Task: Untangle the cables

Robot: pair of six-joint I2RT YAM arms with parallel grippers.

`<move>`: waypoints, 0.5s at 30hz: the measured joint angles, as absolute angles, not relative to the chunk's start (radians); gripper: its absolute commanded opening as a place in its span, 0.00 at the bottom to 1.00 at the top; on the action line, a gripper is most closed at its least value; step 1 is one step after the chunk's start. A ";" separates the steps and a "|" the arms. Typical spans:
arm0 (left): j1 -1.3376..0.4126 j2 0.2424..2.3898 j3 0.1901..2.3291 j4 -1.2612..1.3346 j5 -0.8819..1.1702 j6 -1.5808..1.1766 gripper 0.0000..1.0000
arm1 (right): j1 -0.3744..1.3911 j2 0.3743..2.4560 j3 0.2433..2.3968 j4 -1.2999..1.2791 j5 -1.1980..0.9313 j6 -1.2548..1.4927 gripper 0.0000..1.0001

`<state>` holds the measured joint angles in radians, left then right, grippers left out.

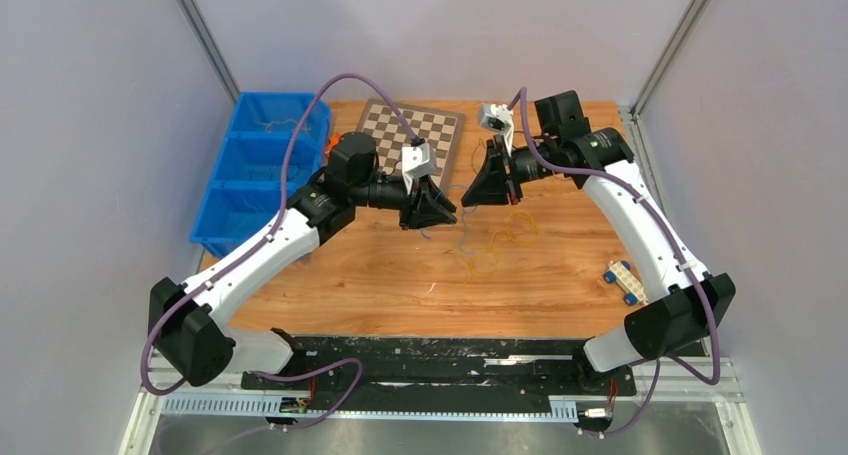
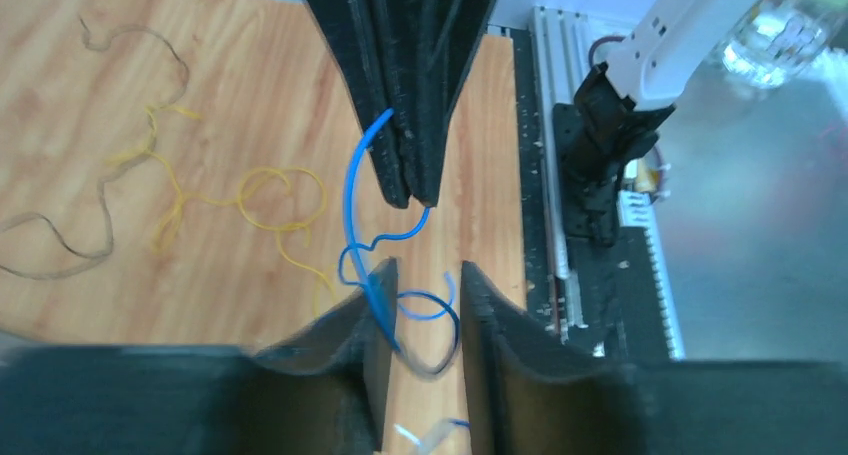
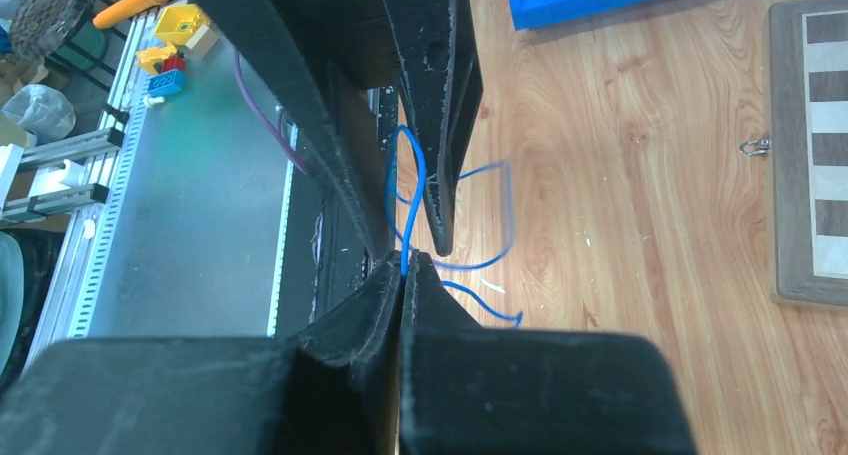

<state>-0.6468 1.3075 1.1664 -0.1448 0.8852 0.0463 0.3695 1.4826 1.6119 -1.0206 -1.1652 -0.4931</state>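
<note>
Blue bins (image 1: 262, 165) sitting at far left of tabletop (image 1: 380, 285); chessboard (image 1: 412, 135) lying beside them. My left pincer (image 2: 428, 265) standing with jaws apart, blue cable (image 2: 351, 190) passing through gap, close against one finger (image 2: 370, 315), not clamped. My right pincer (image 3: 405, 260) facing it tip to tip, pinching same blue cable tight, holding it above tabletop. Yellow cables (image 1: 492, 245) lying loose on wood near pincers, toward right; dark cable (image 2: 104, 210) trailing beside them. Toy block (image 1: 625, 280) lying near right arm (image 1: 640, 225), well apart from cables.

Checkered brown-white board (image 1: 440, 133), blue bins (image 1: 250, 161), blue cable (image 2: 352, 180), yellow cable (image 2: 283, 170).
</note>
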 measured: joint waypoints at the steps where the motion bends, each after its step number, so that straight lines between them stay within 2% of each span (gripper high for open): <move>1: -0.647 1.315 1.166 -0.141 0.886 0.043 0.05 | 0.370 1.483 1.613 -1.024 -1.166 -0.498 0.06; 2: -0.647 1.317 1.166 -0.140 0.885 0.035 0.01 | 0.370 1.483 1.613 -1.026 -1.166 -0.501 0.19; 4: -0.646 1.314 1.166 -0.140 0.884 0.031 0.00 | 0.370 1.483 1.613 -1.032 -1.161 -0.504 0.61; 5: -0.632 1.307 1.166 -0.145 0.882 0.030 0.00 | 0.369 1.483 1.614 -1.036 -1.156 -0.501 0.75; 6: -0.623 1.297 1.164 -0.152 0.883 0.023 0.00 | 0.364 1.483 1.614 -1.039 -1.148 -0.504 0.82; 8: -0.582 1.264 1.158 -0.168 0.885 0.011 0.00 | 0.352 1.482 1.613 -1.038 -1.135 -0.500 0.90; 12: -0.355 1.168 1.154 -0.291 0.885 0.061 0.00 | 0.268 1.472 1.600 -1.033 -1.124 -0.494 0.94; 15: -0.165 1.134 1.180 -0.453 0.891 0.216 0.00 | 0.210 1.458 1.574 -1.028 -1.115 -0.485 0.95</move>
